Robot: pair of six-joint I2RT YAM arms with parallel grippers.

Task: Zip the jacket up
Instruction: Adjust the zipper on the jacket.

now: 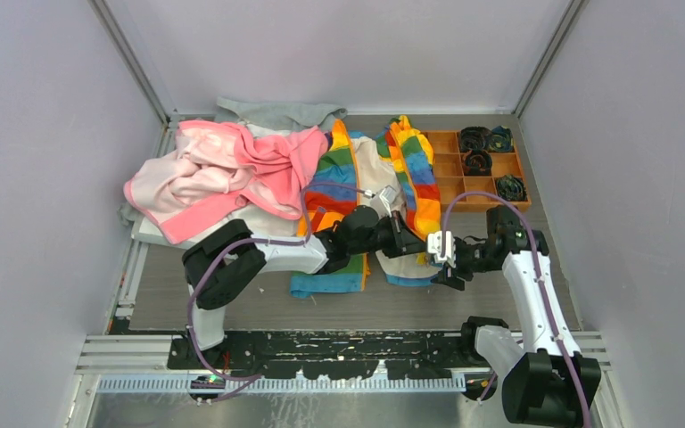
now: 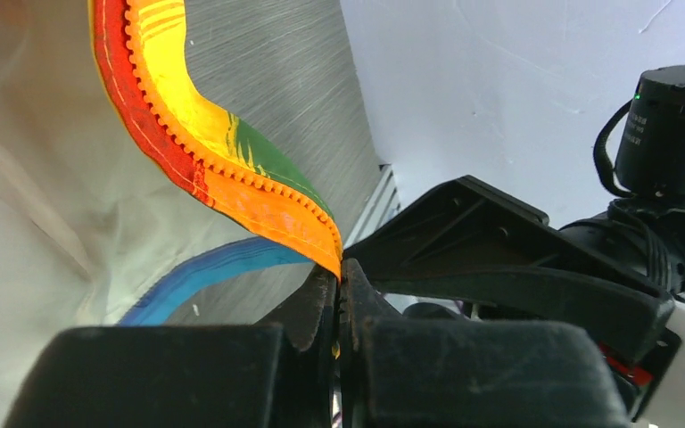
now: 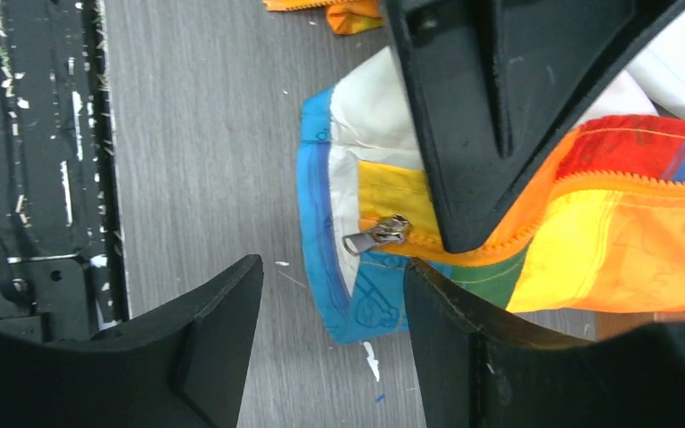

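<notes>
A grey wood-grain counter (image 1: 339, 308) sits inside a booth of plain pale walls (image 1: 339, 45), with a black rail (image 1: 321, 348) bolted along its near edge. A crumpled pink garment (image 1: 223, 169) lies at the left rear with a grey garment (image 1: 272, 114) behind it. An orange tray (image 1: 446, 189) at the right rear holds dark coiled things (image 1: 477, 138) in its compartments.

The jacket (image 1: 343, 169) lies open in the middle of the counter, cream lining up, with its rainbow-striped front edges running toward the back.

The left claw (image 1: 410, 239) is clenched on the jacket's orange zipper edge. Its wrist camera shows the toothed strip pinched between the two fingers (image 2: 321, 303) and curving up and away from them.

The right claw (image 3: 330, 330) is released – its fingers stand apart with nothing between them. It hangs over the jacket's lower blue-trimmed corner, and the metal zipper pull (image 3: 376, 234) lies just beyond the gap. Its right finger overlaps the hem in that view; whether it touches the cloth cannot be told.

The left arm covers part of the jacket's lower half from above, and the pink garment covers its left side. The things in the tray are too small to make out – only dark rounded shapes. In the right wrist view the left claw blocks the zipper edge above the pull.
</notes>
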